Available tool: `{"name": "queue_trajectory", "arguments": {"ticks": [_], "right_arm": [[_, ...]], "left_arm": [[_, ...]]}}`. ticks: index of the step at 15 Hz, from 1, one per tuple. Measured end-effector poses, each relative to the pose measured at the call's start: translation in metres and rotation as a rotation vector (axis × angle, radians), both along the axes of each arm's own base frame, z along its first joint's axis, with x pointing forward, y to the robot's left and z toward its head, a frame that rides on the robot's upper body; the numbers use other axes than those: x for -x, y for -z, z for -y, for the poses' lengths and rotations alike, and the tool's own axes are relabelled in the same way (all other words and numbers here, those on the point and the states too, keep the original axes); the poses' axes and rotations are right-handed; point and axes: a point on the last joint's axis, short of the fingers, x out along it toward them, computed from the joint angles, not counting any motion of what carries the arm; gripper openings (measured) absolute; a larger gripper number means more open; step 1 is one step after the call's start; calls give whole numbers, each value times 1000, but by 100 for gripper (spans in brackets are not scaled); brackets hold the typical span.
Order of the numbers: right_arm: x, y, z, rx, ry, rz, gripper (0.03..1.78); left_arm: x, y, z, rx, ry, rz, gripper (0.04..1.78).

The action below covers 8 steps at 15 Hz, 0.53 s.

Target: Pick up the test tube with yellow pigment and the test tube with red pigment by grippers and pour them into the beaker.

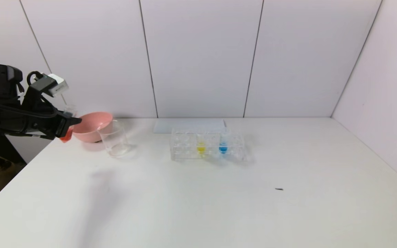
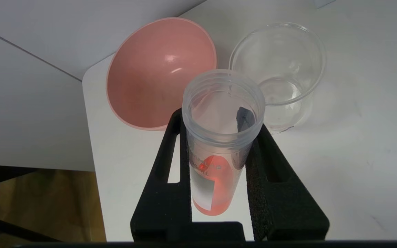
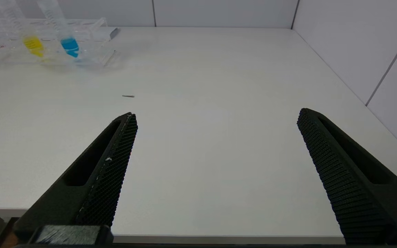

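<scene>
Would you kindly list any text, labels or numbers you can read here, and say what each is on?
None can be read.
Red tube in the left gripper: faint print and a blank white patch, too blurred.
White module on that gripper: sticker too small.
Yellow tube and blue tube: graduation marks only, unreadable.

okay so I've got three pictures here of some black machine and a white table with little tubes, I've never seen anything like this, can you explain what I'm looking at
This is a two-armed robot at a white table. The wide picture comes from its head; the other two from cameras on its wrists. The left gripper is shut on the test tube with red pigment, near the table's left edge beside a pink bowl and the clear beaker, which looks empty. The right gripper hangs open over the table's near edge, holding nothing. In a clear rack stand the test tube with yellow pigment and a blue one.
</scene>
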Motion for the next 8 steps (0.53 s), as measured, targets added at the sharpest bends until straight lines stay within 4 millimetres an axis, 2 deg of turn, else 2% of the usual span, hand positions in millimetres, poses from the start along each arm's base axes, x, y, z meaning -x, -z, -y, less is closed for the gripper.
{"name": "queue_trajectory", "arguments": {"ticks": [8], "right_arm": [[0, 0, 0, 0, 0, 0, 170]], "left_arm": [[-3, -6, 0, -101, 60, -36, 46]]}}
